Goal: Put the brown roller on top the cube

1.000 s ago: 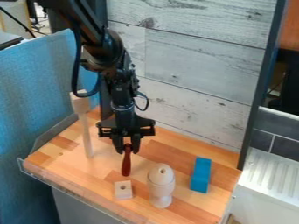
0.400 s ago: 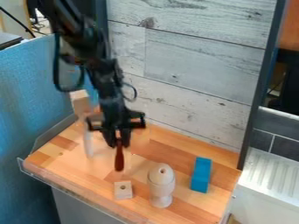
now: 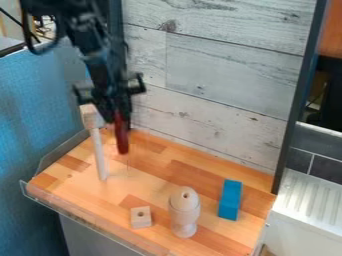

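My gripper [image 3: 118,116] hangs at the upper left of the work surface, shut on the brown roller [image 3: 121,139]. The roller points down from between the fingertips, upright and above the wooden surface. A small pale wooden cube [image 3: 141,217] with a hole in its top sits near the front edge, below and a little right of the roller, well apart from it.
Right of the cube stands a pale wooden egg-topped piece [image 3: 184,212]. Further right lies a blue block [image 3: 230,200]. A wooden mallet [image 3: 99,152] stands upright at the left, close to the gripper. A plank wall [image 3: 220,90] rises behind the board.
The gripper has moved up and to the left with the brown roller in it, lifting it higher off the surface. The cube and the other objects have stayed put.
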Controlling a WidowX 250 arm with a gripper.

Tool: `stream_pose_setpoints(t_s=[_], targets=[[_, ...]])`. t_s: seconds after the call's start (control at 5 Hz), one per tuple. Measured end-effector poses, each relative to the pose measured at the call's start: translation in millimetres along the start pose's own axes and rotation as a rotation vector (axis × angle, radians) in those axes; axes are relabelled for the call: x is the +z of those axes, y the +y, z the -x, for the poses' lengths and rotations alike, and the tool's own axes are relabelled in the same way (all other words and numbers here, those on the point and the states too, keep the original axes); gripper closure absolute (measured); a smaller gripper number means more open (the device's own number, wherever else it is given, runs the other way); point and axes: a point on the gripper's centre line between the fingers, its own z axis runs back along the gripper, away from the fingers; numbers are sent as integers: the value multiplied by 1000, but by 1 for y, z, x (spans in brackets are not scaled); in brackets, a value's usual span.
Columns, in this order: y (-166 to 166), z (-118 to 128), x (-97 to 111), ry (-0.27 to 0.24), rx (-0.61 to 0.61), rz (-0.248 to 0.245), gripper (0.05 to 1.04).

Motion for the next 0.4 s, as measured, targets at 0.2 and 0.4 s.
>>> stream_pose_setpoints(t_s=[0.2, 0.4], targets=[[3, -4, 31, 14, -30, 8, 788], [12, -7, 65, 2, -43, 37, 788]])
